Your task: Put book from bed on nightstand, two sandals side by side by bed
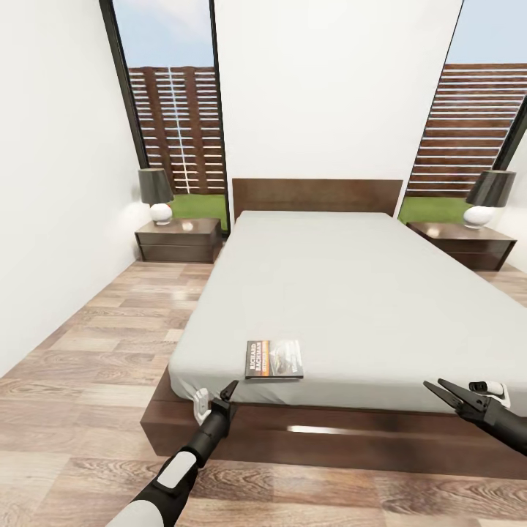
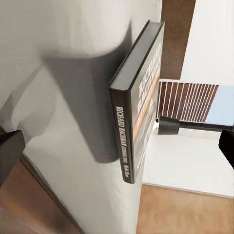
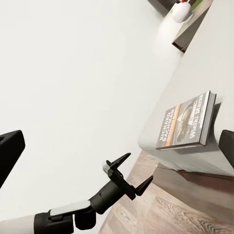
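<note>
Left black two-finger gripper [image 1: 214, 394], spread wide and empty, nears the thin dark-covered hardcover book [image 1: 274, 359] at one o'clock — close in, pinch.

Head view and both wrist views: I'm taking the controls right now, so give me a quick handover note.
Left end effector: open, empty, at the foot of the bed, just short of the book.
Right end effector: open, empty, off the foot edge further right.
Book lies flat near the mattress's foot edge, untouched.
Nightstands and flank the headboard, each with a lamp.
Done: nothing. Left: book to a nightstand; find and pair the sandals.
</note>
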{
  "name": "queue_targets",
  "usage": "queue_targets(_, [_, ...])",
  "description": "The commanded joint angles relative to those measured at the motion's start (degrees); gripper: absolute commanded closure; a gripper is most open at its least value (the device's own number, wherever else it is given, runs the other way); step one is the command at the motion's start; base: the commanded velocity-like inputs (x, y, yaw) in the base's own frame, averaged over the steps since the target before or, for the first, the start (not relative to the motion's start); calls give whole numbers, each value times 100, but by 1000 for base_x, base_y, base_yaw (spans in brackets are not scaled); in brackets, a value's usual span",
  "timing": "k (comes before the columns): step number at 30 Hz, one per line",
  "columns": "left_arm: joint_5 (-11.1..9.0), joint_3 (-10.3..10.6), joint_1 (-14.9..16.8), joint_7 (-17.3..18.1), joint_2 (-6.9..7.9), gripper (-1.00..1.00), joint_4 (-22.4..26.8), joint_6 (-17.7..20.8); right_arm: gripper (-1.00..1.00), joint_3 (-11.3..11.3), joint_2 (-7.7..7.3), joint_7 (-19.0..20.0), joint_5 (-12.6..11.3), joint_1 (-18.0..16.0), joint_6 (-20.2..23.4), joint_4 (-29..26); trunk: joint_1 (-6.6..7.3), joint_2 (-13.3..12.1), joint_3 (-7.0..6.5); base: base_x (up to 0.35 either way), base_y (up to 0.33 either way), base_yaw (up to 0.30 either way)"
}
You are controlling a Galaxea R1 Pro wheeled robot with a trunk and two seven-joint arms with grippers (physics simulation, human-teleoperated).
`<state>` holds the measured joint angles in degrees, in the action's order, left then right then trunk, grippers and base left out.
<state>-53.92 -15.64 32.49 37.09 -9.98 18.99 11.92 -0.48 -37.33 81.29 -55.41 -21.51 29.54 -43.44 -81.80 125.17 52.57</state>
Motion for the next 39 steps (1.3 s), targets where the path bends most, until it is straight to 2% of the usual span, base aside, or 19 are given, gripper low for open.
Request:
queue_targets(1, [-59,-14,3,9,-2,-100,0,56,-100,4,-2,10,-24,-3,60,1,1,2,5,0,0,0])
queue_targets(20, [-91,-9,3,-8,-2,-100,0,47,-100,4,-2,10,-28,-3,60,0,1,2,5,0,-3,0])
queue_targets(39, [-85,-9,3,-8,-2,-100,0,47,-100,11,-2,10,-24,-3,60,0,1,2,5,1,-85,0])
